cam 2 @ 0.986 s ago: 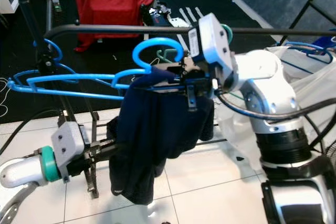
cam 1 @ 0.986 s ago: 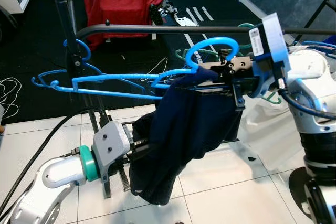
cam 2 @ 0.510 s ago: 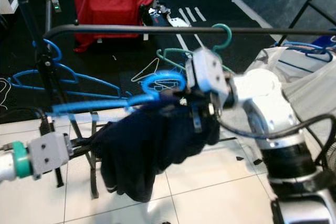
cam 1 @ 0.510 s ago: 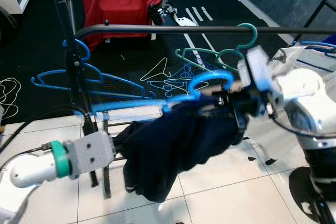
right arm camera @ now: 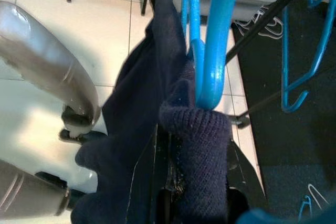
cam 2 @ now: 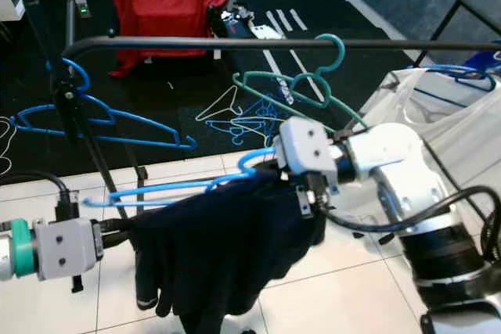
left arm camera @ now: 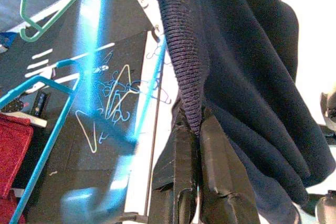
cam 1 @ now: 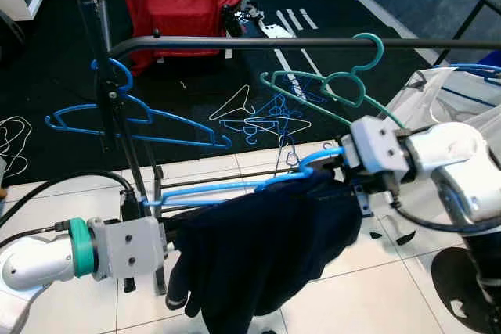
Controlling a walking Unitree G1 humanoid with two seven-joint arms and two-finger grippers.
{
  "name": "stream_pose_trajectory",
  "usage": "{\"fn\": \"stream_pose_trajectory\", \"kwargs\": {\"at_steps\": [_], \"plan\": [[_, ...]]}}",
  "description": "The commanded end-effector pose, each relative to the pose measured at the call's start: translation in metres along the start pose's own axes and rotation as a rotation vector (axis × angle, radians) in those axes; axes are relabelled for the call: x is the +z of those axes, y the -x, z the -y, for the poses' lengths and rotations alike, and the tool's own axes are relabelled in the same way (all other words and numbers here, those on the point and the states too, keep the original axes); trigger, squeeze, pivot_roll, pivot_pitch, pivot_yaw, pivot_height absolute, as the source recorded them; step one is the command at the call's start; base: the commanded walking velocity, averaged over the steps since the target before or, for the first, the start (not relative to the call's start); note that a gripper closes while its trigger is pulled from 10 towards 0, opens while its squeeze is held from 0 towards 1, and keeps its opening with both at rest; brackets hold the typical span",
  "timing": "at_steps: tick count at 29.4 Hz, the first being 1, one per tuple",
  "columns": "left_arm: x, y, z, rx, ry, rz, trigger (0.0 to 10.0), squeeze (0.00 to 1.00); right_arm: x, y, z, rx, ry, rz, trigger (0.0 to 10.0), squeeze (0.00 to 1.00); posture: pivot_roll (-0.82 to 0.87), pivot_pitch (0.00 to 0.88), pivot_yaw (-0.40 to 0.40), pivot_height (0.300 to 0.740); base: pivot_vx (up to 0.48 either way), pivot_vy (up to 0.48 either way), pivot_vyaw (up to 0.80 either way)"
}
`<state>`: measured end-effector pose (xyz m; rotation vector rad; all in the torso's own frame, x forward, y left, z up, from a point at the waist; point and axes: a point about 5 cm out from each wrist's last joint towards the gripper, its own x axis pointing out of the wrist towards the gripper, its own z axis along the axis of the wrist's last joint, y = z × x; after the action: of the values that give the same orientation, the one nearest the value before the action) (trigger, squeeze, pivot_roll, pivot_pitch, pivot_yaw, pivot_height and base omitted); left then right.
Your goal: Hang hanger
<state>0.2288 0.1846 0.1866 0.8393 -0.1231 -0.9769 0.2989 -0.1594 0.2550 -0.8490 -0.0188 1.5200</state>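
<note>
Below the rail (cam 1: pixel 258 41), your right gripper (cam 1: pixel 338 168) clamps the blue hanger (cam 1: pixel 235 188); left gripper (left arm camera: pixel 195 129) pinches the dark sweater (cam 1: pixel 266 248) hem, steadying it.

Left arm: low at near left, silver forearm w/ green ring at wrist, reaching rightward.
Left gripper (left arm camera: pixel 197 129): black fingers (left arm camera: pixel 181 156) pressed together, pinching ribbed hem of the navy sweater (cam 1: pixel 266 248).
Left wrist: grey block roughly level, pointing right.
Right arm: comes in from far right, elbow bent, forearm pointing left; black cables loop beside it.
Right gripper (right arm camera: pixel 178 182): closed on sweater fabric just below the blue hanger (cam 1: pixel 235 189) hook; fingertips hidden under knit.
Heights: right wrist higher than left; both below the black rail (cam 1: pixel 274 42).
</note>
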Motion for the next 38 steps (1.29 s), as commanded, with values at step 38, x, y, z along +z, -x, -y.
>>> {"fn": "stream_pose_trajectory", "kwargs": {"at_steps": [38], "plan": [[0.029,-0.007,-0.022,0.017,-0.142,0.12,0.0,0.0,-0.034,0.007,-0.033,0.269,-0.061,-0.201,0.0,0.0,0.03,0.091,0.036,0.74,0.0,0.0,0.0]]}}
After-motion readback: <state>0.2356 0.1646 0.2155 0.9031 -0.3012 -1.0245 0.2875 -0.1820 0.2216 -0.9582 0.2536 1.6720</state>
